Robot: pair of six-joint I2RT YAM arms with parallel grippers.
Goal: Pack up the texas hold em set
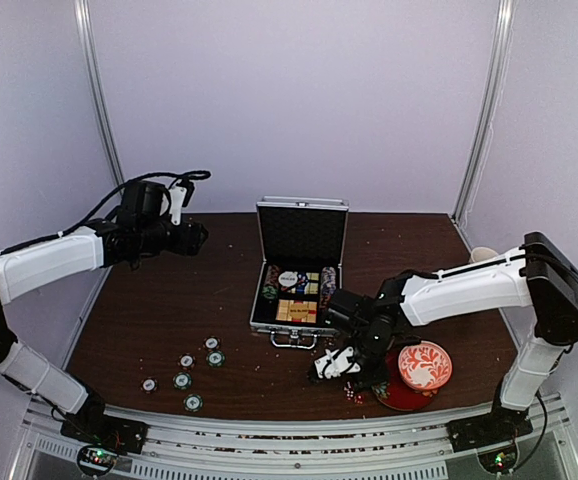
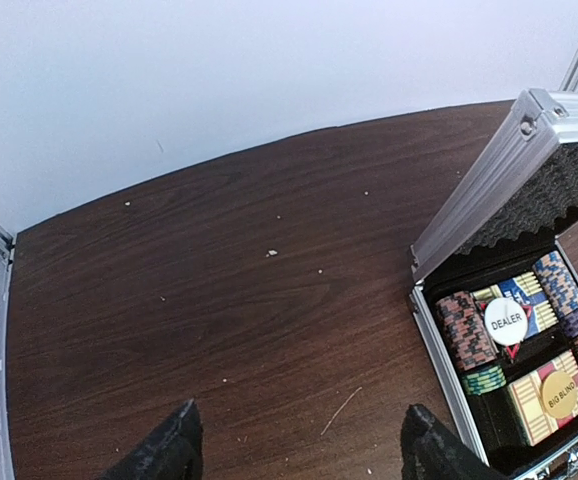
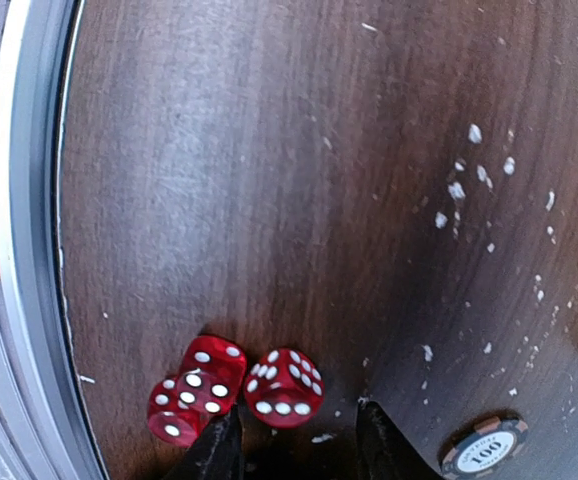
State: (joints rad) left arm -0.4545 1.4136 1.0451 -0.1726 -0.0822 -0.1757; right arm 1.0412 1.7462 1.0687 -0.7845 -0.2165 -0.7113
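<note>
The silver briefcase [image 1: 300,212] stands open at mid-table, with rows of chips [image 1: 272,282] and a red-tan card box [image 1: 297,311] inside. It also shows in the left wrist view [image 2: 489,180], with chips [image 2: 464,330] and a white DEALER button [image 2: 505,322]. Several green-white chips [image 1: 183,380] lie loose at the front left. My left gripper [image 1: 191,237] is open and empty, high to the left of the case; its fingertips [image 2: 174,445] frame bare table. My right gripper [image 3: 294,445] is open low over three red dice [image 3: 199,385]. One die [image 3: 284,382] lies just ahead of its jaws.
A red-and-white bowl [image 1: 425,365] on a red saucer [image 1: 397,397] sits just right of my right gripper [image 1: 352,385]. A white mug [image 1: 482,255] stands at the far right. A loose dark chip [image 3: 484,447] lies right of the dice. The table's metal front rail [image 3: 24,250] runs close by.
</note>
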